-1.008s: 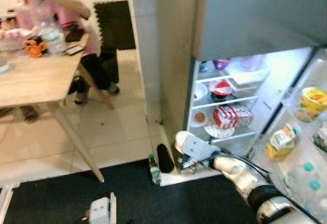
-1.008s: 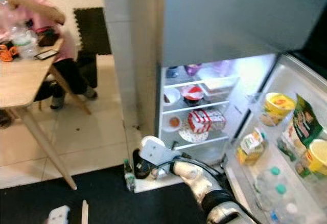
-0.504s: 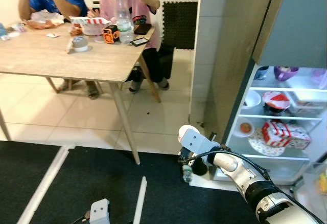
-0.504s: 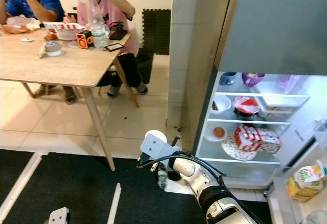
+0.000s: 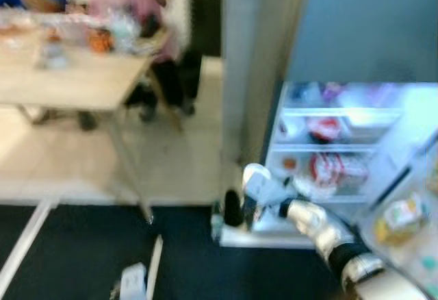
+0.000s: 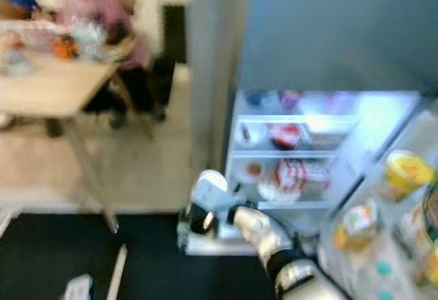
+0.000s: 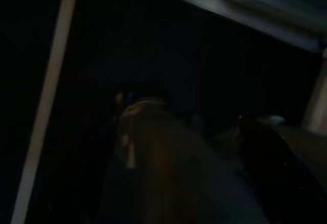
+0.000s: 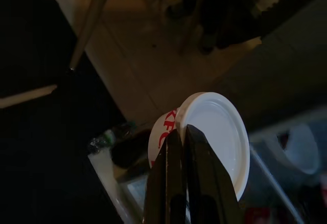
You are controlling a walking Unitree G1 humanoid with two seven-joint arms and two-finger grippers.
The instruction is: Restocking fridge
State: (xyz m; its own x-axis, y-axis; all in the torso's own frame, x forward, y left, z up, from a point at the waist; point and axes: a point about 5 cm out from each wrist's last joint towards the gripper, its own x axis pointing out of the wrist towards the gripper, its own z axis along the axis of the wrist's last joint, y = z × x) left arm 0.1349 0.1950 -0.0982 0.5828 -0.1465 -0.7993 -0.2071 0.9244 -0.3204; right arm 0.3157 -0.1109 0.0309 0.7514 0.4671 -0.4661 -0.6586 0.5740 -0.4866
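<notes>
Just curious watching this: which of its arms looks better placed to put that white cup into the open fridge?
The right. Its end effector is already shut on the white lidded cup, held low before the lit fridge shelves. The left arm's wrist view is dark, suggesting it hangs idle, so it seems worse placed.

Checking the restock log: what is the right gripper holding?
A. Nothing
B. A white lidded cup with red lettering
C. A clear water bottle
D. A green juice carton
B: in the right wrist view the right gripper is clamped on the rim of a white lidded cup with red letters on its side.
</notes>
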